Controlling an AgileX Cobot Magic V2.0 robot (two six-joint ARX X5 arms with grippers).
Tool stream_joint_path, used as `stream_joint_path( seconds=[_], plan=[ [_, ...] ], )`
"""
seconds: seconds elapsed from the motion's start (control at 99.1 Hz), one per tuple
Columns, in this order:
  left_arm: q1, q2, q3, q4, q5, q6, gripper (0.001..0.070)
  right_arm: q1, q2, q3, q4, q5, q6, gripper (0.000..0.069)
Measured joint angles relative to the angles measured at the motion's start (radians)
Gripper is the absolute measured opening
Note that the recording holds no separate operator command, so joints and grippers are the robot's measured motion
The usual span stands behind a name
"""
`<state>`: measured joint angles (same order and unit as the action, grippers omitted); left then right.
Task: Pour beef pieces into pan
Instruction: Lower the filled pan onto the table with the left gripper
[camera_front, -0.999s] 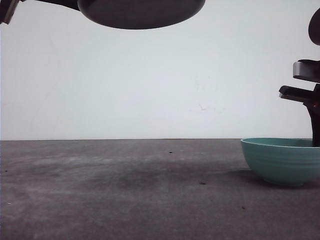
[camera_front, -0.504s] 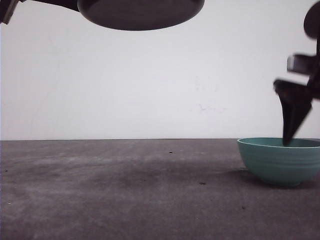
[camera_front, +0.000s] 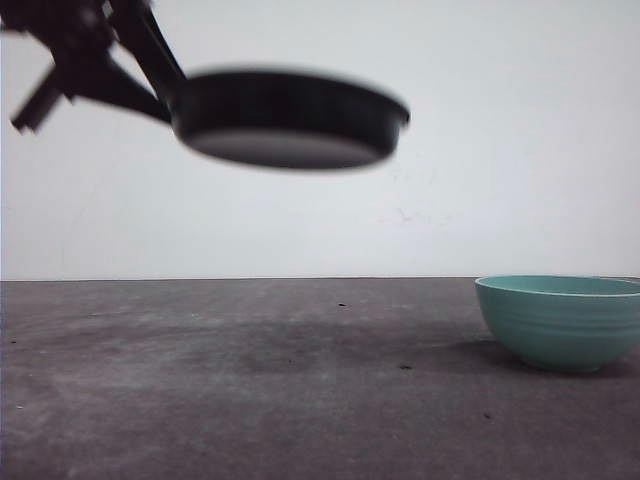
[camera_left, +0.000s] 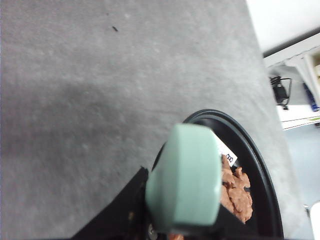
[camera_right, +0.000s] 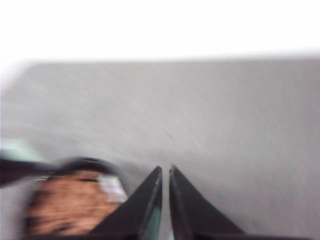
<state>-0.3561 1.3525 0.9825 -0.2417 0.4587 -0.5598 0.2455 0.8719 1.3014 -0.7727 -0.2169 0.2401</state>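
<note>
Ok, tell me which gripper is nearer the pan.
Left. The left gripper holds the pan by its green handle, up in the air. The right gripper is shut and apart from the pan.

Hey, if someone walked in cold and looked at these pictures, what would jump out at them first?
First, the black pan held in the air over the left half of the gray table, gripped by its mint-green handle in the left gripper. Next, the reddish-brown beef pieces heaped inside it, and the teal bowl standing alone at the table's right edge.
</note>
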Motion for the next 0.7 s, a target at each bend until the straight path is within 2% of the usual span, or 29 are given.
stream_joint_path(
  seconds=[0.232,0.434,0.696],
  plan=[
    [-0.032,0.135,0.000,0.075,-0.011,0.023,0.0055,0.017,-0.141,0.000,-0.159,0.030,0.003,0.0011],
    [-0.065,0.235,0.000,0.084,-0.087,0.026,0.0055,0.017,-0.206,-0.002,-0.220,0.055,0.003,0.0011],
    [-0.066,0.299,0.000,0.112,-0.087,0.048,0.0055,0.017,-0.246,-0.002,-0.274,0.060,0.011,0.0010]
  ],
)
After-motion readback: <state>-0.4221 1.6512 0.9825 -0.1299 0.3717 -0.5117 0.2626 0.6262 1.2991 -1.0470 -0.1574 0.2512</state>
